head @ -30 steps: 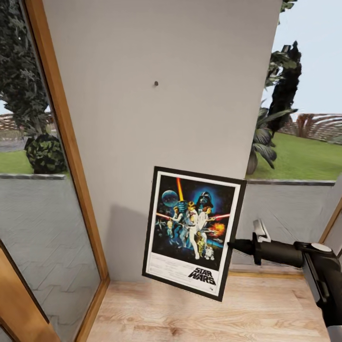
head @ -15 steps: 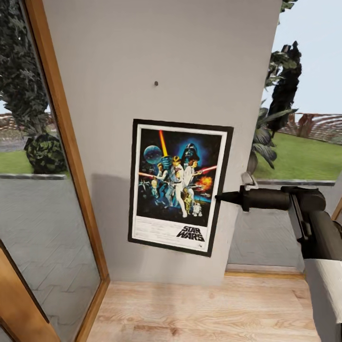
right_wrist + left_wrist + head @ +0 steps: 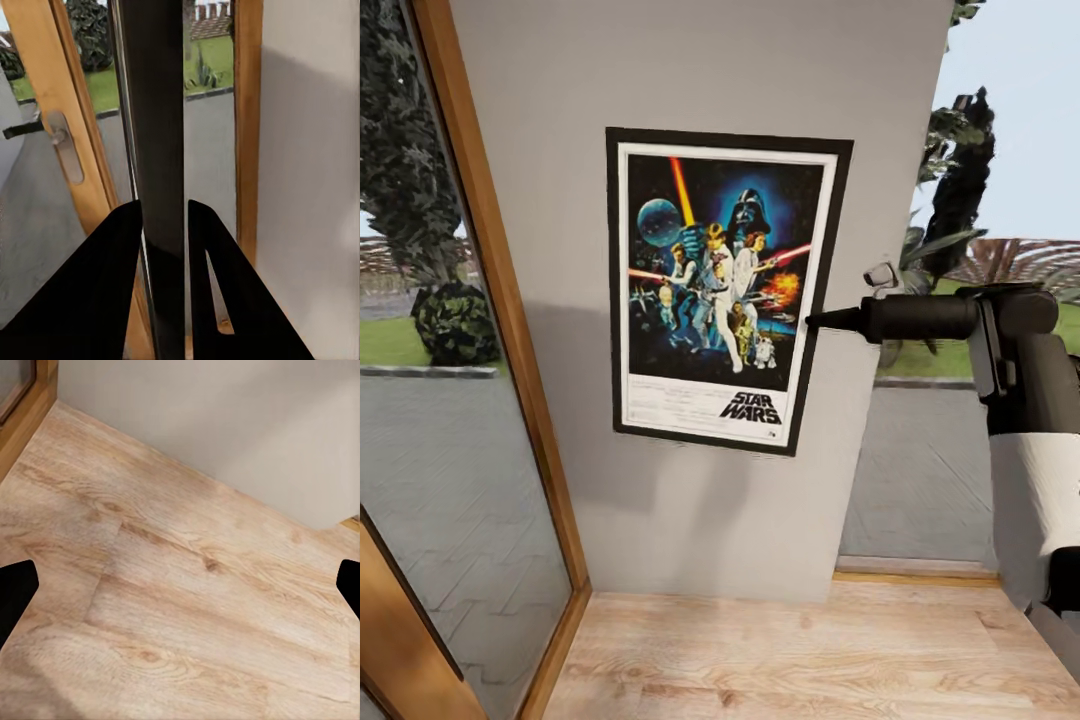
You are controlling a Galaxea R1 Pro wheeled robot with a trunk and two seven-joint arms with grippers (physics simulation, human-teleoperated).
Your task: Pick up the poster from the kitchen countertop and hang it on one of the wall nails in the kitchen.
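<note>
Head view: black-framed Star Wars poster [image 3: 722, 290] held in front of plain grey wall [image 3: 690, 70], right gripper [image 3: 816, 321] clamped on its side edge, presumably to catch the nail. Left gripper [image 3: 180, 585] spread, empty, over wooden floor [image 3: 172, 607].

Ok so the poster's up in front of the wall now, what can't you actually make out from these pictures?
- The wall nail: in the head view the poster covers that patch of wall, so whether the two line up cannot be told.
- The poster's picture side: in the right wrist view it shows edge-on between the right gripper fingers.
- The left gripper: the left wrist view's edges cut off all but two dark fingertips over wooden floor.
</note>
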